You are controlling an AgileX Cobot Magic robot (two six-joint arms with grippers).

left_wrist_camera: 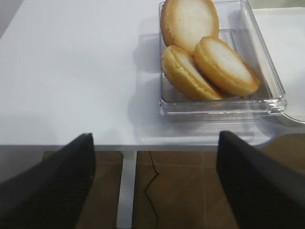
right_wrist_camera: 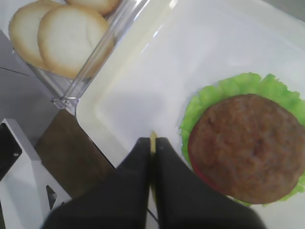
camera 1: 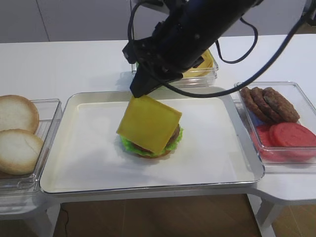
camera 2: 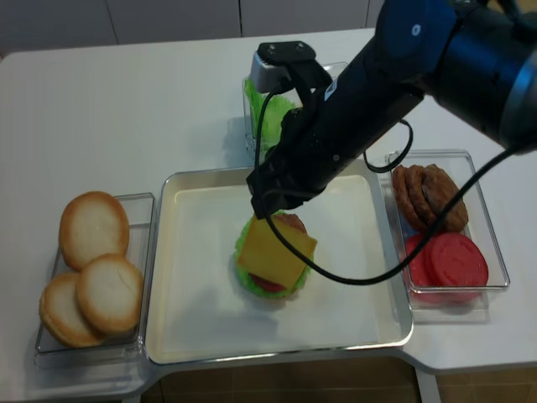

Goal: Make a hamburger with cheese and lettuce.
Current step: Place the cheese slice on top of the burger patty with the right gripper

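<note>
I have the right gripper (camera 1: 139, 92), a black two-fingered tool, pinched fully closed on the upper edge of the thin, glossy yellow square cheese slice (camera 1: 149, 123). Holding it by one edge lets the slice hang tilted, its lower part draped over the hamburger (camera 1: 151, 143), a small round stack of tan bun base, ruffled green leaf, red tomato slice and brown patty. From the right wrist view, only a sliver of yellow shows between the closed jaws, and the brown patty (right_wrist_camera: 248, 148) lies exposed at the right of the frame.

The hamburger sits near the centre of the cream-coloured rectangular tray (camera 1: 89, 163), in the middle of the high view. The bright green ruffled lettuce (camera 1: 129, 146) is already in the stack, peeking out around the patty.

The left gripper (left_wrist_camera: 152, 181) hovers off the table's front edge, its two dark fingers spread wide apart and holding nothing (I judge it is simply parked out of the way).

At the left of the high view, a clear plastic box (camera 1: 49, 123) holds three pale round bun halves (camera 1: 17, 148). At the right, another clear box (camera 1: 301, 89) holds loose brown patties (camera 1: 269, 103) toward the top and red tomato slices (camera 1: 289, 136) below them. Behind the arm, upper centre, a clear box (camera 2: 252, 113) shows green leaves (camera 2: 275, 111); a neighbouring clear box (camera 1: 210, 76) shows yellow slices (camera 1: 203, 64), mostly hidden.
</note>
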